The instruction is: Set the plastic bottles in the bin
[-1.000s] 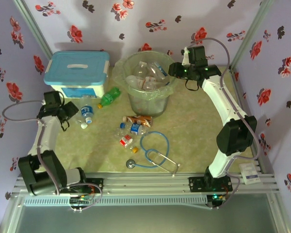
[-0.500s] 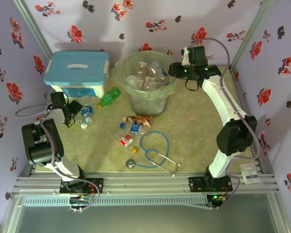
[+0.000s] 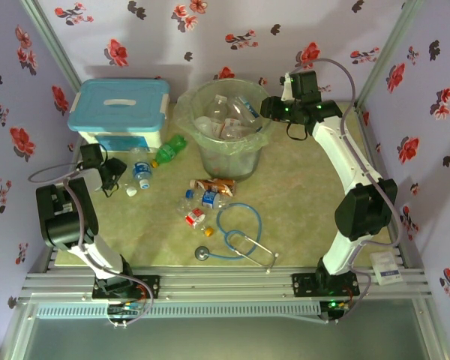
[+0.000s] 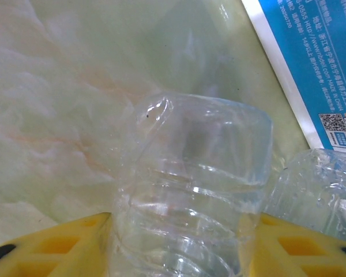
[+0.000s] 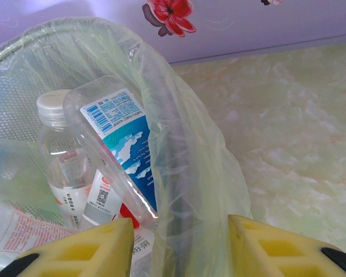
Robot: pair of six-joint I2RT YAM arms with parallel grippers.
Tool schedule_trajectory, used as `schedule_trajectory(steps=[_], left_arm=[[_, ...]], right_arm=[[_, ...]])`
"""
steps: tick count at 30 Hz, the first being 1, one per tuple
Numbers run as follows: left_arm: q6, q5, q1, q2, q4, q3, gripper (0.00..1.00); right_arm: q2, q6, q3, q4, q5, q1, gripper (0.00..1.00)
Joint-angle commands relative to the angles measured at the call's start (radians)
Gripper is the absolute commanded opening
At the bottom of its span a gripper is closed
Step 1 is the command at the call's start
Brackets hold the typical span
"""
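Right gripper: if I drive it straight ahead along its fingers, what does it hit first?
Probably the bag liner draped over the bin rim, dead ahead of the right gripper; a blue-labelled bottle lies behind it inside. Depth is unclear.

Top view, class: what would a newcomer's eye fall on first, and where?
The bin at centre back, stuffed with bottles. In front of it, loose bottles lie strewn beside a blue stethoscope. At the left, the left pincer straddles a clear bottle.
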Motion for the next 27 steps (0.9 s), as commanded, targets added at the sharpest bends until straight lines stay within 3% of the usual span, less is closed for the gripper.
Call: schedule_trajectory(steps=[1, 10, 13, 18, 23, 27], left_arm=[[-0.001, 0.009, 0.007, -0.076, -0.023, -0.013, 0.52], [0.003, -0.017, 0.005, -0.33, -0.126, 0.027, 0.46], [0.015, -0.027, -0.035, -0.447, -0.163, 0.086, 0.44], [0.14, -0.03, -0.236, -0.493, -0.259, 0.362, 0.42], [0.339, -0.031, -0.48, -0.343, -0.36, 0.71, 0.42], [0.494, -0.046, -0.584, -0.182, -0.419, 0.947, 0.43]], right_arm=[[-0.014, -0.005, -0.003, -0.001, 0.002, -0.005, 0.46], [-0.017, -0.005, -0.007, 0.002, -0.001, -0.004, 0.46], [-0.018, -0.005, -0.008, 0.002, 0.0, -0.005, 0.46], [-0.02, 0.004, -0.011, 0.011, -0.001, -0.002, 0.46], [-0.024, 0.009, -0.017, 0.012, 0.008, 0.008, 0.46], [-0.026, 0.007, -0.023, 0.011, 0.021, 0.011, 0.46]])
